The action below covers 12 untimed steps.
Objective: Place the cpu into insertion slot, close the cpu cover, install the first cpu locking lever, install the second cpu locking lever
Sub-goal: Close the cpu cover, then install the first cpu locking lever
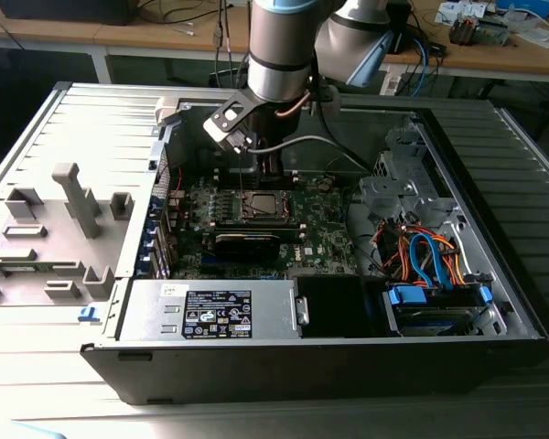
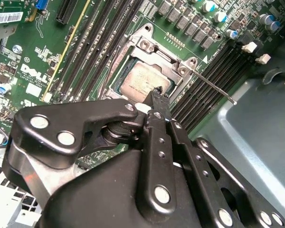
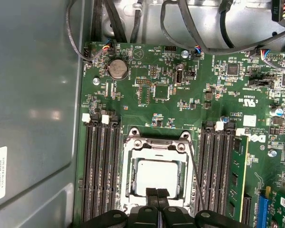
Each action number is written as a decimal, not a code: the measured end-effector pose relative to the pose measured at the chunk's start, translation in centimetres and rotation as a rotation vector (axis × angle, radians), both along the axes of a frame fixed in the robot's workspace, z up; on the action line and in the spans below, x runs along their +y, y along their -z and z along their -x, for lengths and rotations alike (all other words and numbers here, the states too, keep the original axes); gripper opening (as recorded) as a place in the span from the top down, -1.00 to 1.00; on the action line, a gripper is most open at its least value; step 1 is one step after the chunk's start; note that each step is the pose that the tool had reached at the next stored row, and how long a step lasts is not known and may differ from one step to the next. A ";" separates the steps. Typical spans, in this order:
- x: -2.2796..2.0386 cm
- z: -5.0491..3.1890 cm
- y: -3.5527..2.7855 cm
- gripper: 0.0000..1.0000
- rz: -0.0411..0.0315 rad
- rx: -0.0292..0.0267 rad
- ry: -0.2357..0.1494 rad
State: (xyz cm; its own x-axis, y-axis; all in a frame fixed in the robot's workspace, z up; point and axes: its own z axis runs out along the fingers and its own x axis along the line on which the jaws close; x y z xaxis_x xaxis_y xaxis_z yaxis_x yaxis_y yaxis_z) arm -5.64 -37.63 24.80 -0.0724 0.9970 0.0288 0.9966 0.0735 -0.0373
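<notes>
Inside an open computer case (image 1: 494, 183), the cpu (image 3: 156, 173) sits in the insertion slot (image 1: 263, 207) at the middle of the green motherboard (image 3: 147, 95). The cpu cover (image 3: 156, 144) lies flat around it. The gripper (image 3: 157, 192) hovers over the cpu's edge, its fingers pressed together and holding nothing.

**Clearance around the socket.** The hand (image 3: 157, 192) is hanging closed just over the cpu cover (image 3: 154, 145), having entered through the open top of the computer case (image 1: 348, 361). Memory slots (image 3: 100, 166) are hemming the socket in closely on two opposite sides. A thin locking lever (image 2: 213, 86) is jutting out over one bank. Cables (image 3: 180, 33) are crowding the board's far edge, and a grey side wall (image 3: 33, 118) is bounding the same bank.
</notes>
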 end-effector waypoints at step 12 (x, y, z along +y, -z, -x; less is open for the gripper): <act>0.00 0.00 -0.02 0.79 -0.0004 0.0001 -0.003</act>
State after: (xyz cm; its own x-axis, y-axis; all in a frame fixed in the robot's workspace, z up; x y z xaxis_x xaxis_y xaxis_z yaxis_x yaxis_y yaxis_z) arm -5.64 -37.64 24.82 -0.0756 0.9967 0.0292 0.9964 0.0767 -0.0374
